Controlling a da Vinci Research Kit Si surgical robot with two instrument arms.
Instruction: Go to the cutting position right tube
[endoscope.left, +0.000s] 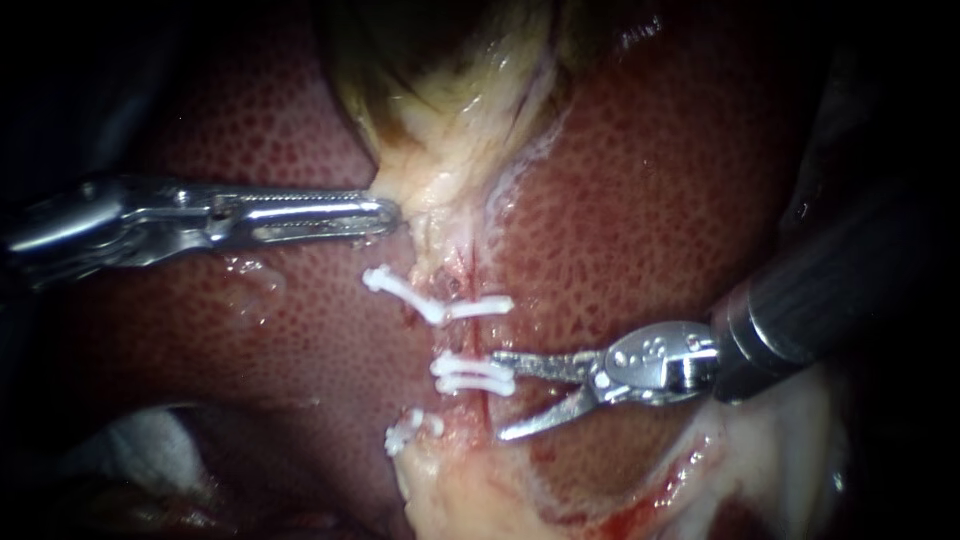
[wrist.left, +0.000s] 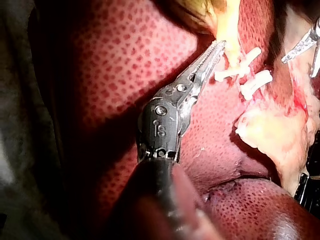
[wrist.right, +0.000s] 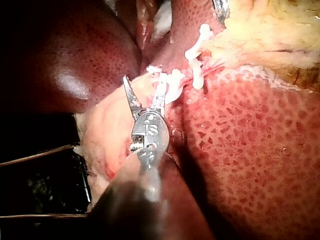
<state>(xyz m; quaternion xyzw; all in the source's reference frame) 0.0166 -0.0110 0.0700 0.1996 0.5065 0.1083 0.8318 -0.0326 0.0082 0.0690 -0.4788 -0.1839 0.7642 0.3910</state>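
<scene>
Two instruments frame the work. At centre left, the left instrument (endoscope.left: 385, 213) lies level over the liver (endoscope.left: 250, 130). Its jaws are pressed together and its tip rests against the pale tissue under the gallbladder (endoscope.left: 440, 60).

In mid-frame the tube (endoscope.left: 452, 340) runs downward from that tissue, crossed by white clips (endoscope.left: 472, 373): one above and a pair in the middle. The clips lower down sit off to its left.

Just right of centre and lower, the right instrument (endoscope.left: 500, 395) has its blades spread. The upper tip touches the middle pair and the lower tip hangs free beneath. The tube is not yet between the blades.

To do this well, I'd judge the blades should slide up and leftward into the gap between the upper clip and the middle pair. They should sit square to the tube and clear of the clips, with both tips visible beyond it. Meanwhile the left instrument should hold the tissue steady.
</scene>
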